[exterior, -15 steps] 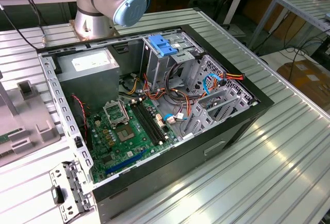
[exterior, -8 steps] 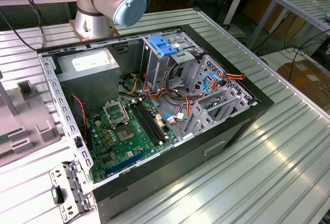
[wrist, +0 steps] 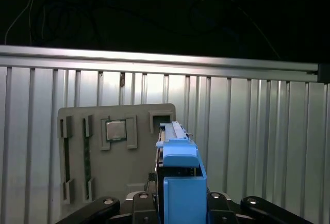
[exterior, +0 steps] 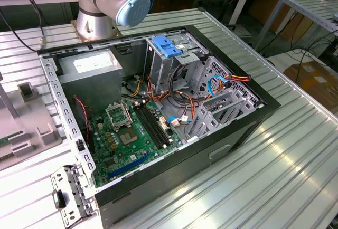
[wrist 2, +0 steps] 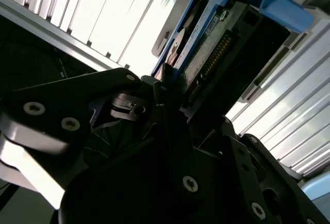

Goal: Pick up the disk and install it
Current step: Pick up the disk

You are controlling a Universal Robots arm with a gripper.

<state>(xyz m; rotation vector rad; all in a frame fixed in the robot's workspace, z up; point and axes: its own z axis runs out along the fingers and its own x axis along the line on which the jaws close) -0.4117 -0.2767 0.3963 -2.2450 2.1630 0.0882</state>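
Two sides of the disk are pinched by the tool, whose dark jointed links clamp against the blue carrier frame in both wrist views. The disk is held edge-on above the grey fixture tray that lies on the ribbed table. Whether its far end is fully clear of the tray's square pocket is hard to tell from this angle. By my reading the pick-up is done or all but done, and the carry to the computer case is the step in hand.

Installing will probably call for turning the drive so the carrier's long rails line up with an open bay of the metal drive cage, just under the fixed blue bracket. It will also mean steering clear of the loose cables bunched beside it.

The carrier is smooth moulded plastic with a squared tab at its near end. The drive inside is flat and rectangular, with a row of connector pins along one short edge in the second wrist view. The tray is matt grey with shallow recesses, one holding a square, metal-topped processor chip. The table is bright aluminium in parallel ribs. A green motherboard lies flat inside the case.
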